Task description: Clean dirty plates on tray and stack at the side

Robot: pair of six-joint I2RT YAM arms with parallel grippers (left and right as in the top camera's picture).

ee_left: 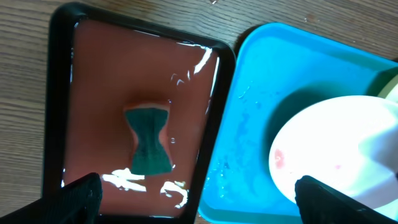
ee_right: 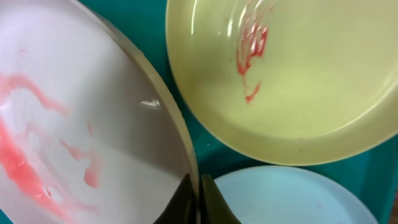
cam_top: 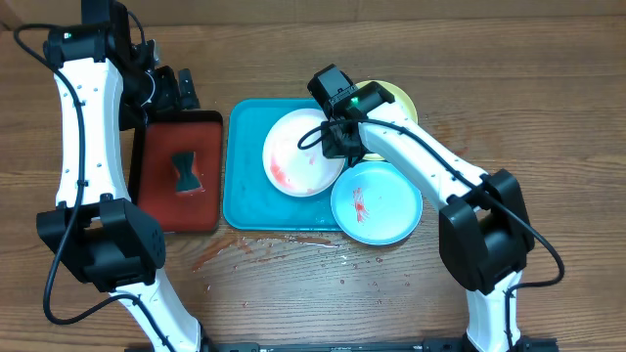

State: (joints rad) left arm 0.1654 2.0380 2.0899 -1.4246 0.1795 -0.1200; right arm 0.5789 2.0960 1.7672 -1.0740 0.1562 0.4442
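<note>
White plate (cam_top: 303, 154) | rim pinched by right fingers (ee_right: 214, 208) | left fingers (ee_left: 74, 199) spread

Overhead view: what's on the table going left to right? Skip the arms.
dark red tray (sponge on it) → turquoise tray → white plate → light blue plate. The yellow-green plate is left out: it shares the blue plate's column, farther back.

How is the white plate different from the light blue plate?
The white plate is pinched at its rim by the right gripper; the light blue plate lies free. The white plate's red smear is broad, the light blue plate's small. Both are round and dirty.
</note>
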